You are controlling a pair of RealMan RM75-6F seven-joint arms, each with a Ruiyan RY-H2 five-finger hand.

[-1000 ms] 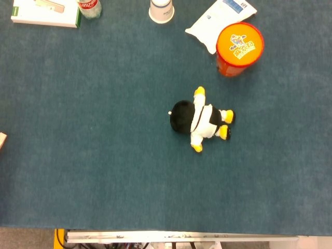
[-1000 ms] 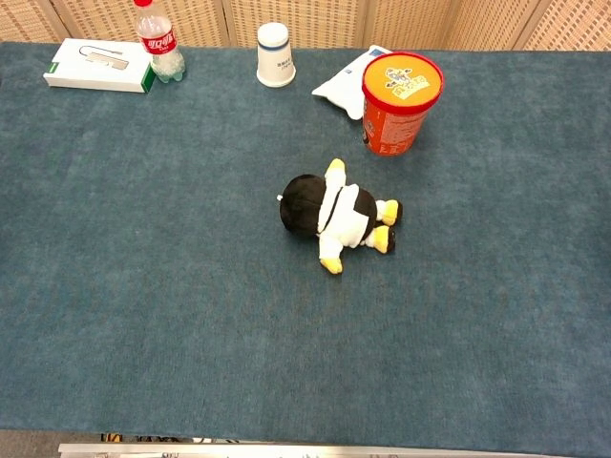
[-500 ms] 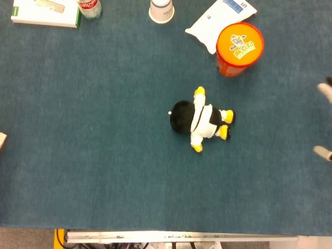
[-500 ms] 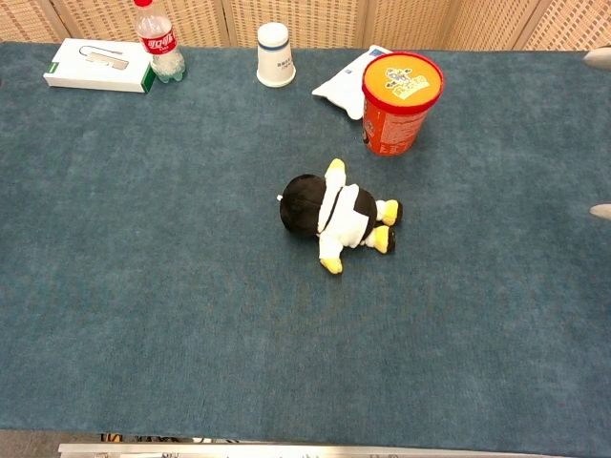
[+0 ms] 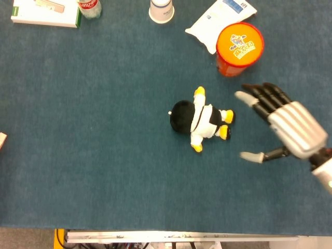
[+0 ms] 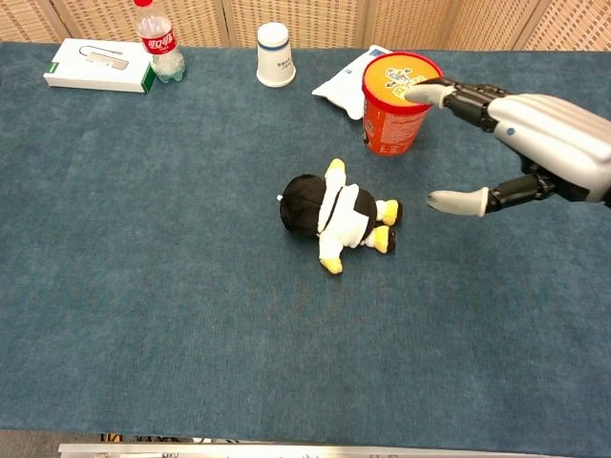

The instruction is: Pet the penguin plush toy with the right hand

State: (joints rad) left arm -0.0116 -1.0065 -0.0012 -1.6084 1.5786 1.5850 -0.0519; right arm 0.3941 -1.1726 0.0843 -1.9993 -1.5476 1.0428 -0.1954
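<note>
My right hand (image 5: pixel 290 127) hovers with fingers (image 6: pixel 458 93) spread, holding nothing. One penguin plush toy (image 5: pixel 201 119) lies just beyond my fingertips, not touched. One orange canister (image 5: pixel 239 49) stands beside my fingers. Further off: one white cup (image 5: pixel 161 10), one bottle (image 6: pixel 158 42), one box (image 6: pixel 98 65), one packet (image 5: pixel 220 18).

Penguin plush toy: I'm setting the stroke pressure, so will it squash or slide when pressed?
The black-and-white penguin plush toy with yellow feet looks soft and stuffed, so it will probably give. It lies flat on the blue carpeted table, so tipping seems unlikely. It looks light, so the open right hand might nudge it along.
</note>
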